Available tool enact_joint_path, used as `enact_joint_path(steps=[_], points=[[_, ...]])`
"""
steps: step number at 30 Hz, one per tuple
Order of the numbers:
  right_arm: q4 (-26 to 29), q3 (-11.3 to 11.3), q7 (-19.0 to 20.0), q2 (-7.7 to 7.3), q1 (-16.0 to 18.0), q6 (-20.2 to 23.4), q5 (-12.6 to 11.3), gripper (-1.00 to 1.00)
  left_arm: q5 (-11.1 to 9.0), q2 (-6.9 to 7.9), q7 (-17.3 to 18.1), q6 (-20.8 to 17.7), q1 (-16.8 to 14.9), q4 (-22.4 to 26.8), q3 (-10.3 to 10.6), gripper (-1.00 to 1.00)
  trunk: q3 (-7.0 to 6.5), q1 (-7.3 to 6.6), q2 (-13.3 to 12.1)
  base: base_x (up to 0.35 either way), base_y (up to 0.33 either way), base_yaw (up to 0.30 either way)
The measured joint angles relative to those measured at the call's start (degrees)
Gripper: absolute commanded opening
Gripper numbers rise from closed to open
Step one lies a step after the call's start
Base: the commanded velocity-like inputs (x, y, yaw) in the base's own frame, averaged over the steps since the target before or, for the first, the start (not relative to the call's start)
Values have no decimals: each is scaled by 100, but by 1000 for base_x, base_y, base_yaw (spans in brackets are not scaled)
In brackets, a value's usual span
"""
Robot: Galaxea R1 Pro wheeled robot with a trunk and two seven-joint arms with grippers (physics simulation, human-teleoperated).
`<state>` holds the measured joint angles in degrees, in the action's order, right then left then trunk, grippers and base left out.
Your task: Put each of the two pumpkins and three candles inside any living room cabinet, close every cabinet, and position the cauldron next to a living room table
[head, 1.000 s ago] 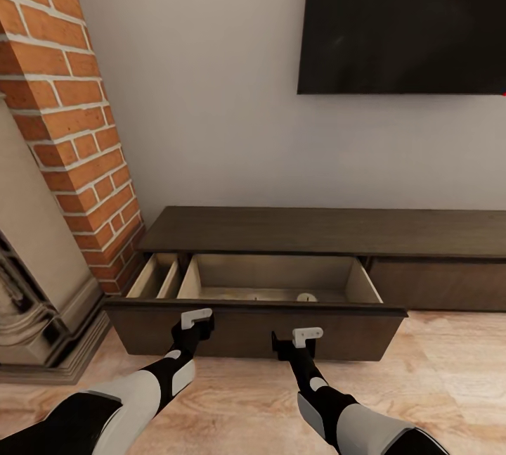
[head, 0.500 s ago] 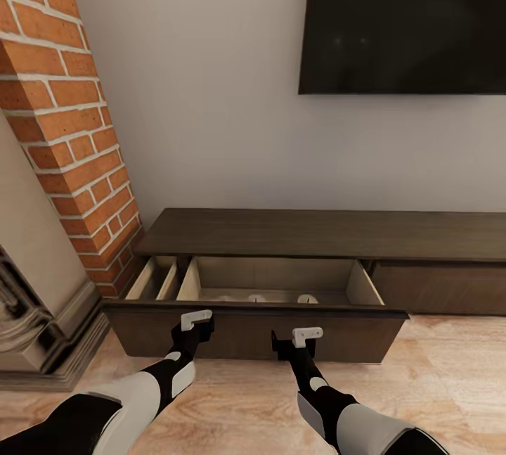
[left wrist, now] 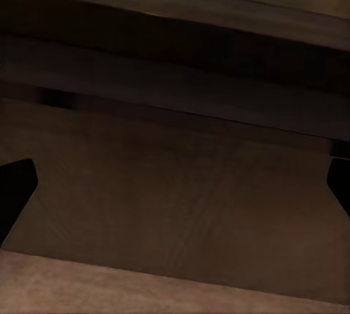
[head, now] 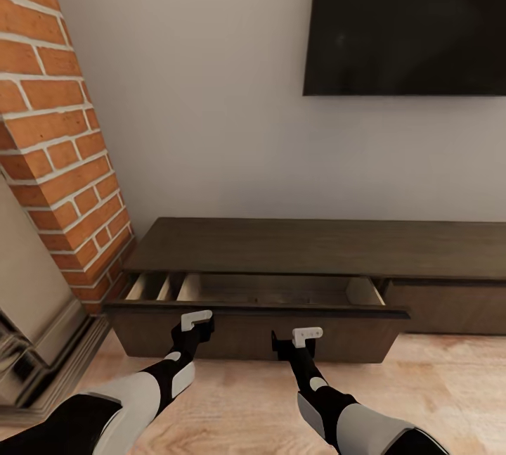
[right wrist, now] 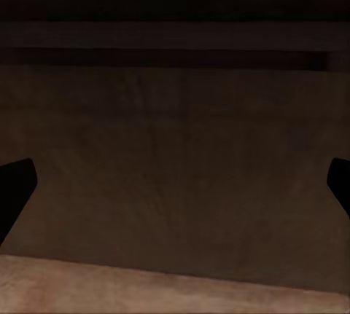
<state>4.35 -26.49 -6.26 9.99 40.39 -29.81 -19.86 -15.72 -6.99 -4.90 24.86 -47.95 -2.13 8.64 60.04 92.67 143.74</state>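
The drawer [head: 256, 325] of the cabinet [head: 316, 247] is pushed further in than a second ago: the pale wood inside showed as a wide band then, and now it is only a narrow strip under the cabinet top. The candles that showed on the drawer floor before are now hidden behind the dark front board, so I cannot see them. The view has also come closer to the wall, and less of the stone fireplace [head: 28, 342] shows beside the brick column [head: 56, 138].

The left gripper [head: 195, 321] and the right gripper [head: 303, 337] both point straight at the drawer front, and each stands just before the board or against it; I cannot tell if they touch. In the left wrist view the two dark fingertips [left wrist: 14, 190] stand far apart at the two edges, so these jaws are spread with nothing between them, and the brown drawer front fills the space ahead. The right wrist view shows the same: fingertips [right wrist: 14, 186] wide apart, the board directly in front.

The television [head: 407, 19] is cut off at the top and at the side. The far end of the cabinet runs out of the picture too.
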Motion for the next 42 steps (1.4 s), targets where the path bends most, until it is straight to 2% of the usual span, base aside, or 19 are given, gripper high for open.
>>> enact_joint_path(steps=[6, 42], points=[[0, 8, -8, 0, 0, 24, -6, 100, 0, 0, 1, 0, 0, 0, 3, 100, 0, 0, 0, 205, 0, 0], [-8, -8, 9, 0, 0, 5, 8, 100, -10, 0, -1, 0, 0, -2, -6, 100, 0, 1, 0, 86, 0, 0]])
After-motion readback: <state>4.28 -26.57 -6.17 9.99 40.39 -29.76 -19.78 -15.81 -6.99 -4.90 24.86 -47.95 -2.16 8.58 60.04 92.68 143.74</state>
